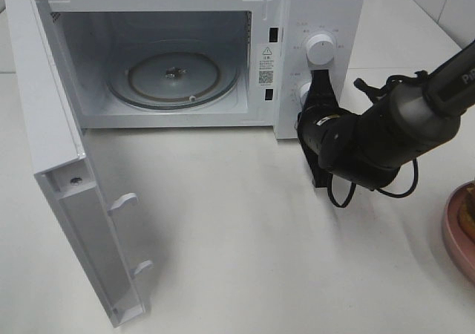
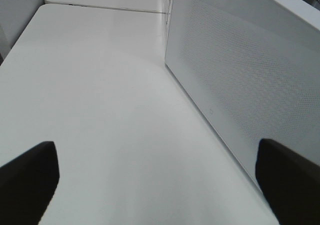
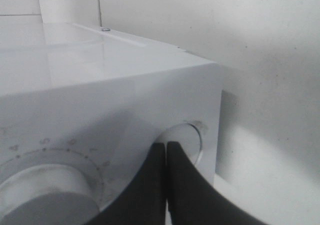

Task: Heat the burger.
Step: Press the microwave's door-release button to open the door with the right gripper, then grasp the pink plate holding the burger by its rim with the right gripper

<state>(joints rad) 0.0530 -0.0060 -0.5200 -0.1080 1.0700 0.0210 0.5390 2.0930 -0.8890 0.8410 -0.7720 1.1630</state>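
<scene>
Microwave door [image 1: 82,200] sits closest in the high view. It stands wide open toward the front-left, w/ its lower corner almost at the frame edge. Behind it is the microwave [image 1: 319,7], w/ the glass turntable [image 1: 174,78] visible in the cavity.

Burger [image 1: 470,214] is well apart from the oven, at the far right edge, on its pink plate [image 1: 454,234] on the table [image 1: 237,230]. Both are cut off by the frame. Only a sliver of brown and yellow shows, so the layers can't be made out.

R gripper [image 1: 320,78] is up at the control panel, pinched closed and holding nothing. In the wrist view its two dark fingers [image 3: 150,185] press flat together, w/ the tips in front of a round dial. Can't tell if they touch it. Arm and gripper hide most of the lower knob [image 1: 303,90]; the upper knob [image 1: 320,49] is in full view.

L gripper [image 2: 160,185] is outside the high view. Its wrist view catches just two dark fingertips [image 2: 27,180] at the frame corners. They're spread wide over bare table, beside the door's dotted white face.
</scene>
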